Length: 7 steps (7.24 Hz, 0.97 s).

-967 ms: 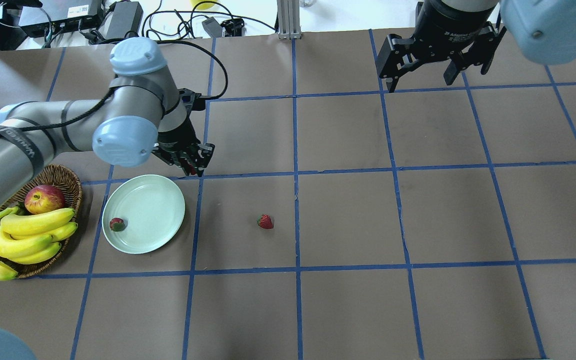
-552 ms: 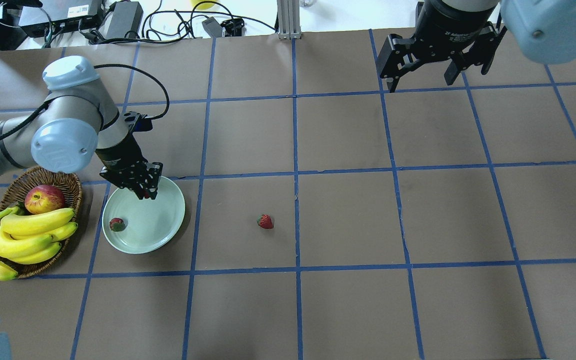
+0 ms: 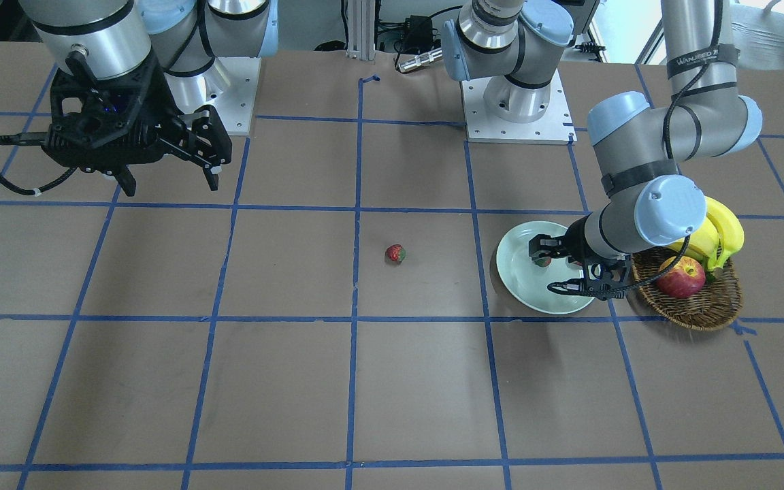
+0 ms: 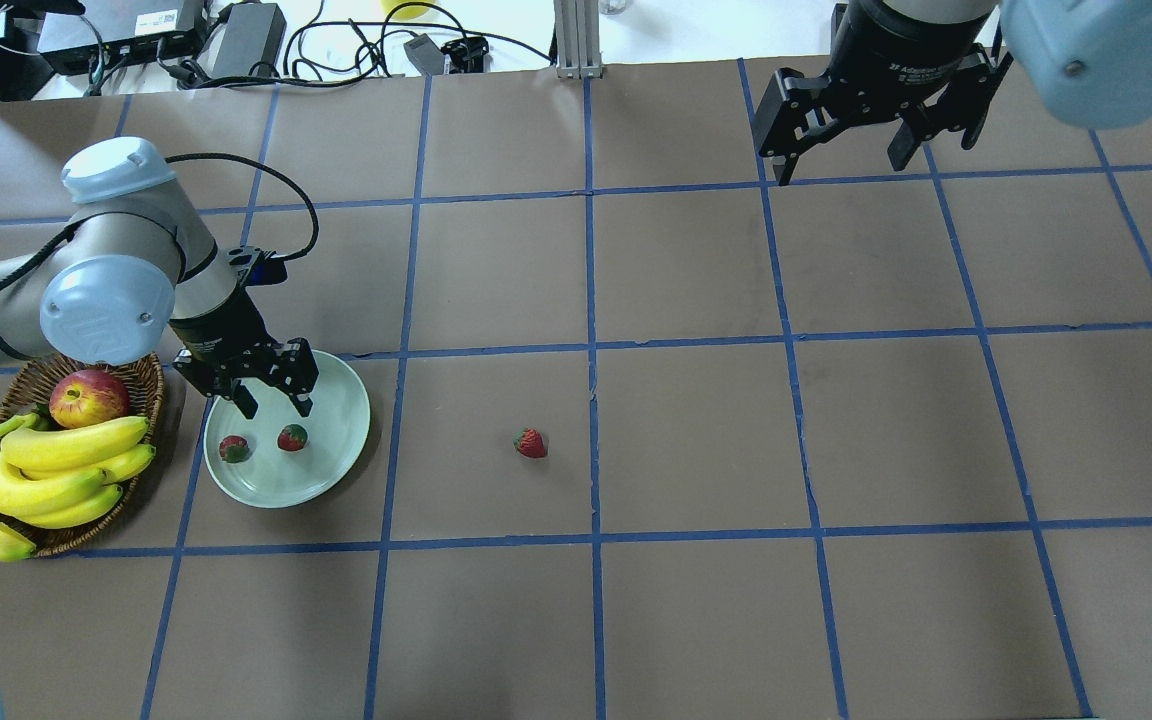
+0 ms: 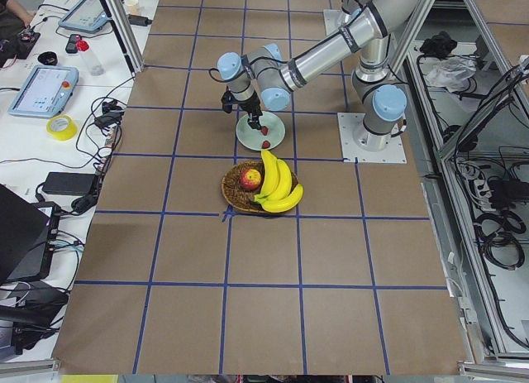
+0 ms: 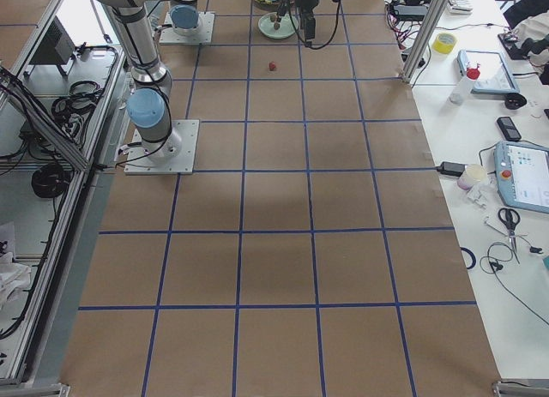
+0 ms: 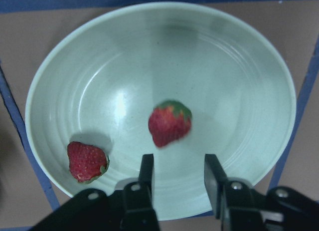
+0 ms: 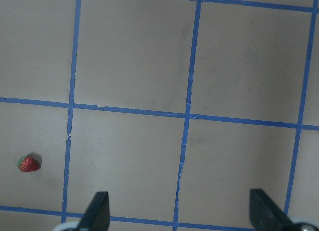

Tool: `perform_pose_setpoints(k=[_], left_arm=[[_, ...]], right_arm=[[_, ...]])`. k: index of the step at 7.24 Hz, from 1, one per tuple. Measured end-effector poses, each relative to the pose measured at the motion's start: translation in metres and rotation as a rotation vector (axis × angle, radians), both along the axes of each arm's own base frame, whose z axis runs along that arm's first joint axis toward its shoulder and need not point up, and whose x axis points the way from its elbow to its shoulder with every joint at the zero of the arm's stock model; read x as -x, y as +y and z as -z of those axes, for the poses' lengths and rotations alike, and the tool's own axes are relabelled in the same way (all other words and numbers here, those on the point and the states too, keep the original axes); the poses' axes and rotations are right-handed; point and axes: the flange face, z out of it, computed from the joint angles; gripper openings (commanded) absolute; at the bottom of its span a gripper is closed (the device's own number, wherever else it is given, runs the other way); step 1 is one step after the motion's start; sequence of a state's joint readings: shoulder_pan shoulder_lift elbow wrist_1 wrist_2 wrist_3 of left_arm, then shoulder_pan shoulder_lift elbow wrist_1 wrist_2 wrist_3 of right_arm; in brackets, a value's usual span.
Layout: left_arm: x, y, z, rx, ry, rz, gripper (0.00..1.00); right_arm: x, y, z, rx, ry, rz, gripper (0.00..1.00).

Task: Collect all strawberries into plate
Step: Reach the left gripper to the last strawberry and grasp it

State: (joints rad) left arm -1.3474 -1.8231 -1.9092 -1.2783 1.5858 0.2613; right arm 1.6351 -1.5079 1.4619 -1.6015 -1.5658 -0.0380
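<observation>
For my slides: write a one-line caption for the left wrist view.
Open left gripper over the plate, which holds a central strawberry and a strawberry near its rim.

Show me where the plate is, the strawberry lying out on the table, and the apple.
plate [image 4: 338, 432], overhead view, bare right side of its inner surface.
strawberry on the table [image 4: 530, 443], overhead view, middle of the red berry.
apple [image 4: 88, 397], overhead view, middle of its upper side.
</observation>
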Motion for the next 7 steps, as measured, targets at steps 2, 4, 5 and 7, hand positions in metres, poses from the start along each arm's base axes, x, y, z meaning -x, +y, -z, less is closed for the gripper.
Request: perform_pose_setpoints(k=[2,4,5,7], left_arm=[[0.056,-0.011,-0.034,0.075,-0.022,0.075,1.0],[0.139,0.004,-0.049,0.112,-0.034,0.166,1.0],[0.171,0.014,-0.049,0.12,-0.039,0.177,1.0],[0.213,0.025,-0.034,0.149,-0.039,0.183,1.0]], right_arm=[[0.0,0.0,0.0,0.0,-0.001,0.001,1.0],[0.0,0.0,0.0,0.001,-0.001,0.001,1.0],[0.0,0.0,0.0,0.001,-0.001,0.001,1.0],[0.0,0.0,0.0,0.001,-0.001,0.001,1.0]])
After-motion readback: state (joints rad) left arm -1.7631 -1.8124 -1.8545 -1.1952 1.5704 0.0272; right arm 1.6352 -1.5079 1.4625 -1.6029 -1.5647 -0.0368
